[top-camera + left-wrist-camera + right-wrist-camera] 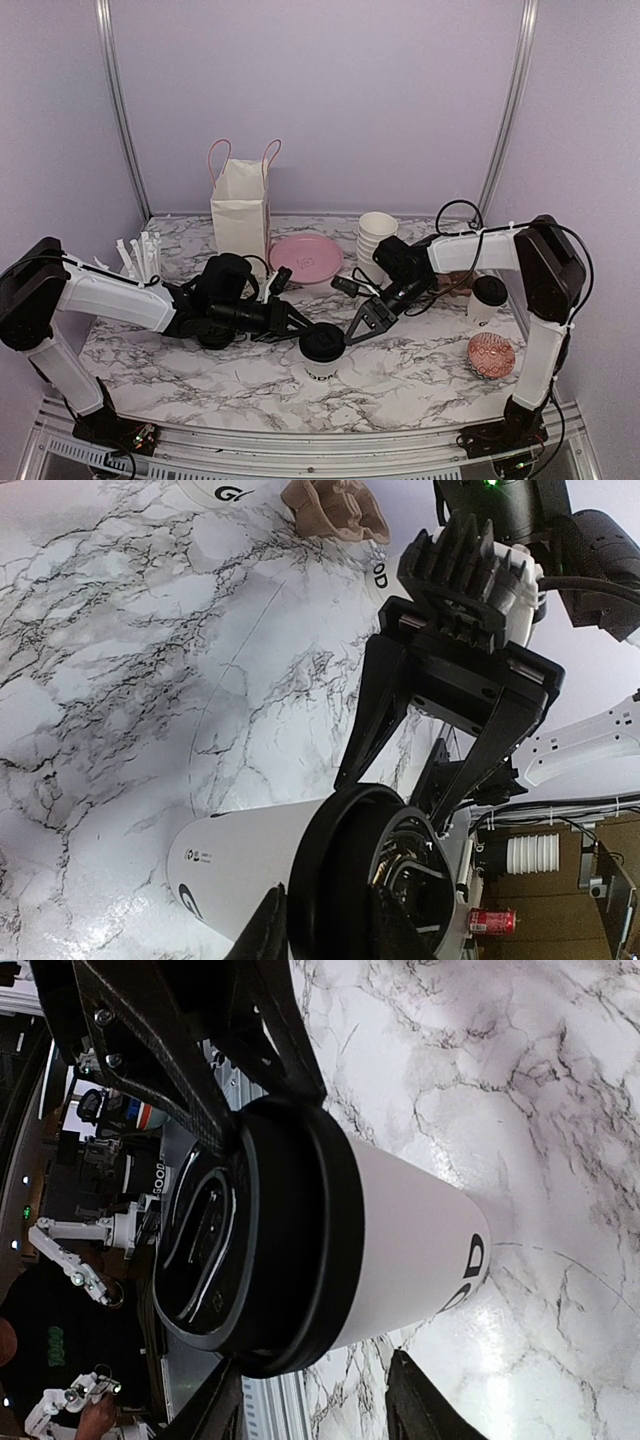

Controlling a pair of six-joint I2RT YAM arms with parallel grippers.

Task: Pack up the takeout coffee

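A takeout coffee cup [322, 352], white with a black lid, stands upright near the table's front middle. My left gripper [298, 328] reaches it from the left. In the left wrist view its fingers [265, 935] sit on either side of the lid's rim [340, 870], jaws open and close to it. My right gripper [362, 328] comes from the right, open, straddling the lid and upper wall [410, 1250] with marble showing at one finger [420, 1405]. A second lidded coffee cup [488, 298] stands at the right. The white paper bag [240, 215] with pink handles stands open at the back.
A pink plate [305, 258] and a stack of white cups [377, 238] sit behind the grippers. A cup of wrapped straws [140, 258] stands at the back left. A red patterned round object [491, 354] lies at the front right.
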